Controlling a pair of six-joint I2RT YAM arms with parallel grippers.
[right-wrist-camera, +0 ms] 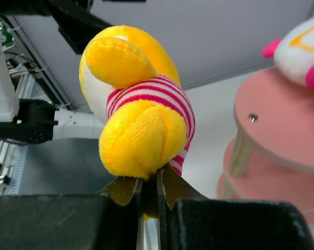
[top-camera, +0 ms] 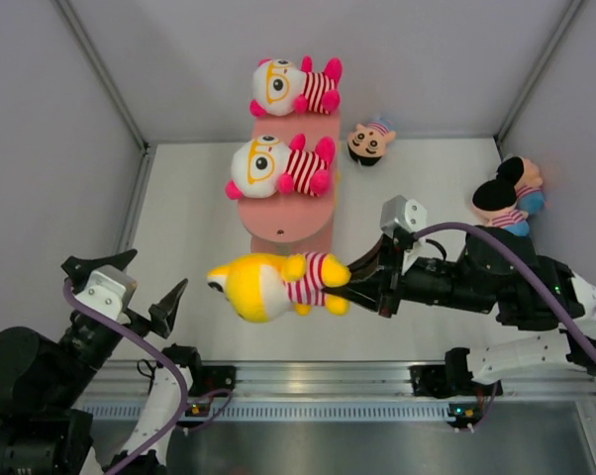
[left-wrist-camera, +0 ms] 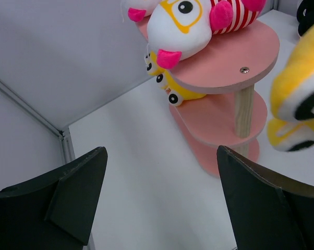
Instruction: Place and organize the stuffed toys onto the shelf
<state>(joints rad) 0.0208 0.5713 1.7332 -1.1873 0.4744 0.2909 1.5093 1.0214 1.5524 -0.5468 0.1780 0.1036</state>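
Observation:
The salmon-pink shelf (top-camera: 278, 223) stands mid-table. One white-faced toy with orange glasses (top-camera: 296, 85) lies at its far end and another (top-camera: 278, 165) on the top tier. A yellow toy (left-wrist-camera: 172, 88) lies on the middle tier under the top one. My right gripper (top-camera: 362, 280) is shut on the foot of a yellow bear in a striped shirt (top-camera: 273, 283) and holds it in the air at the shelf's near end; it also shows in the right wrist view (right-wrist-camera: 141, 114). My left gripper (top-camera: 125, 287) is open and empty, left of the shelf.
A black-haired doll (top-camera: 369, 142) lies on the table right of the shelf. Two black-haired dolls lie at the right wall. White walls close in the table on the left, back and right. The metal rail (top-camera: 308, 381) runs along the near edge.

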